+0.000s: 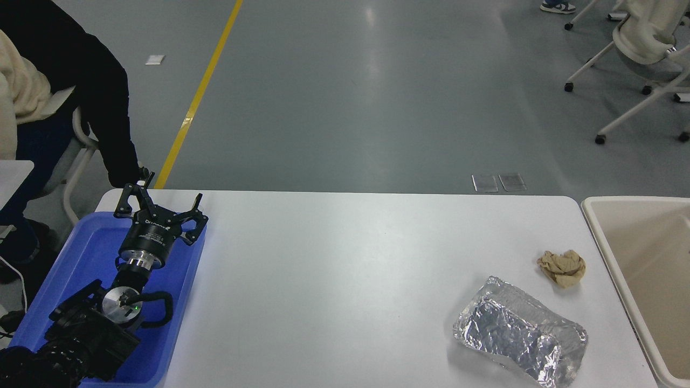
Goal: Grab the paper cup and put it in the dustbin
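far right of left claw (159,203), dustbin (595,226)

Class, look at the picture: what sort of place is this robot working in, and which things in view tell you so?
Probably a robotics lab or test hall: a wide grey floor with a yellow line, wheeled office chairs, and a white table set with a blue tray and beige dustbin.

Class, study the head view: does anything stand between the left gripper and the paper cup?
No paper cup shows in this view, so that cannot be settled. The black left gripper hangs open over the blue plastic tray. The beige rectangular dustbin sits at the white table's right end.
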Motion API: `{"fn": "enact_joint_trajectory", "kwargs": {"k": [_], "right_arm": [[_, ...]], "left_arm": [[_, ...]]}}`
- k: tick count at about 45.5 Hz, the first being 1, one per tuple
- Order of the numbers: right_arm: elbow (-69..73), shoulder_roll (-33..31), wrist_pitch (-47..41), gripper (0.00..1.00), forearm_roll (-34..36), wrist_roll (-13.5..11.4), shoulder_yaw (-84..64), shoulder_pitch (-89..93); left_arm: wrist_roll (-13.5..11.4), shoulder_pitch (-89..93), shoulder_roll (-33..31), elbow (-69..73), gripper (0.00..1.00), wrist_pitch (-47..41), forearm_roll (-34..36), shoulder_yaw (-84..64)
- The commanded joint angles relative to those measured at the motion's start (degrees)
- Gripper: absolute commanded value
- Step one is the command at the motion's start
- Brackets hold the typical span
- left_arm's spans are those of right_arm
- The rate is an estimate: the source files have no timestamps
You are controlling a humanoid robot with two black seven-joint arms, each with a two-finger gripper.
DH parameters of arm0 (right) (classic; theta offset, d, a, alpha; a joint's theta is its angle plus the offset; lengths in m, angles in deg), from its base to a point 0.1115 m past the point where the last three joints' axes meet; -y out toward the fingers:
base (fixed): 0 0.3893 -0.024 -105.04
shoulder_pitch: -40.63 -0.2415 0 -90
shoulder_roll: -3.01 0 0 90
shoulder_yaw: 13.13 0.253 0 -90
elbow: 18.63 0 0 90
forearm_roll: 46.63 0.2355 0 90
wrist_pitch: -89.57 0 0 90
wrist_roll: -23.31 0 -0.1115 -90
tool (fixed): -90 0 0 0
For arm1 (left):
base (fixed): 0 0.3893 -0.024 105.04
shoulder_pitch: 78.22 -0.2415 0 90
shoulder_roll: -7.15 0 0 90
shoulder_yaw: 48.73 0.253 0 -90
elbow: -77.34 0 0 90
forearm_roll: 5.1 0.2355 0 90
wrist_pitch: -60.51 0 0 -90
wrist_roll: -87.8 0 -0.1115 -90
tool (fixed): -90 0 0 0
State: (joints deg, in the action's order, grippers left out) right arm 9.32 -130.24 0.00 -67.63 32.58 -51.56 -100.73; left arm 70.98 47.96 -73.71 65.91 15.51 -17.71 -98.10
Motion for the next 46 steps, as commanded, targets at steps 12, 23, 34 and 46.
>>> {"fn": "enact_joint_trajectory", "kwargs": {"k": [12, 23, 34, 46], "right_arm": [[35.76, 4.66, -4.56, 1.0, 0.44, 0.13, -39.35, -40.91], [49.65, 10.37, -13.16, 1.0, 0.53, 0.13, -46.12, -57.08], [50.62, 17.4, -40.74, 1.0, 0.44, 0.13, -46.22, -71.59], [50.71, 27.6, -45.43, 1.0, 0.53, 0.13, -42.88, -80.2]], "left_arm": [[-0.05, 0.03, -0.01, 0.01, 1.0, 0.0, 0.04, 0.15], [-0.05, 0.03, -0.01, 0.01, 1.0, 0.0, 0.04, 0.15], [-0.05, 0.03, -0.01, 0.01, 1.0, 0.0, -0.05, 0.15], [-0.05, 0.03, -0.01, 0.01, 1.0, 0.0, -0.05, 0.15]]}}
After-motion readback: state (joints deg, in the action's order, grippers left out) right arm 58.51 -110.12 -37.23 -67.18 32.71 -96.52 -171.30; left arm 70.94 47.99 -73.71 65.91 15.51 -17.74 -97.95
